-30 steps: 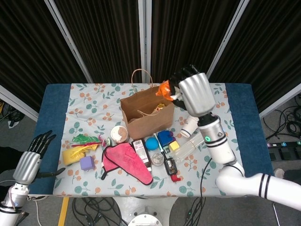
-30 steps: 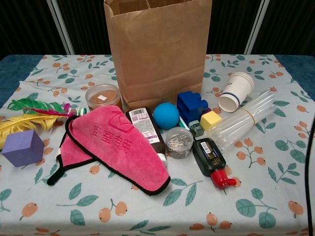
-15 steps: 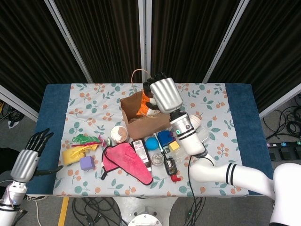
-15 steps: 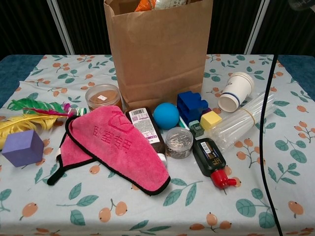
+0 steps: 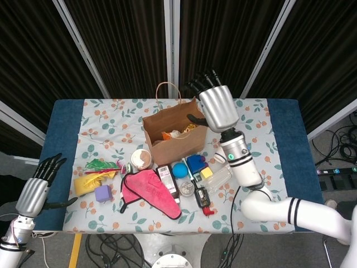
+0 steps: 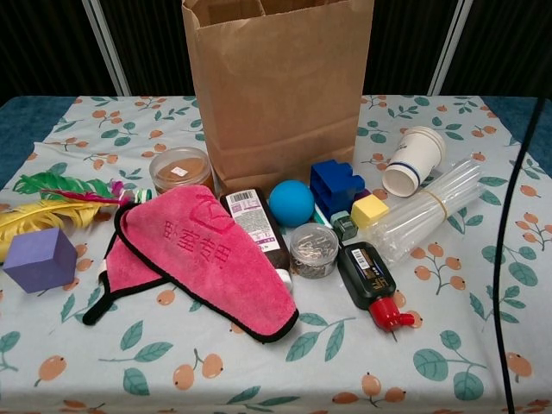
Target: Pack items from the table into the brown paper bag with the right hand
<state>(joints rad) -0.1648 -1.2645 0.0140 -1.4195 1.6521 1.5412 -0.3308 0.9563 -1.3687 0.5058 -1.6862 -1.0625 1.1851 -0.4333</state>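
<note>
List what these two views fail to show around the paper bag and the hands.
- Chest view: the brown paper bag mouth is cut off by the top edge, so its contents are hidden.
- Chest view: neither hand appears.
- Head view: the right hand covers the bag's right rim.
- Head view: the label on the brown bottle is too small to read.

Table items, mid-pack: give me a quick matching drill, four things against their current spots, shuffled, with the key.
Things:
1. blue ball
2. purple cube
3. paper cup
4. right hand

Places:
A. lying on its side, right of the bag
B. raised beside the brown paper bag, fingers spread
C. at the bag's foot, beside the blue block
D. far left, below the feathers

Pairs: 1-C, 2-D, 3-A, 4-B
</note>
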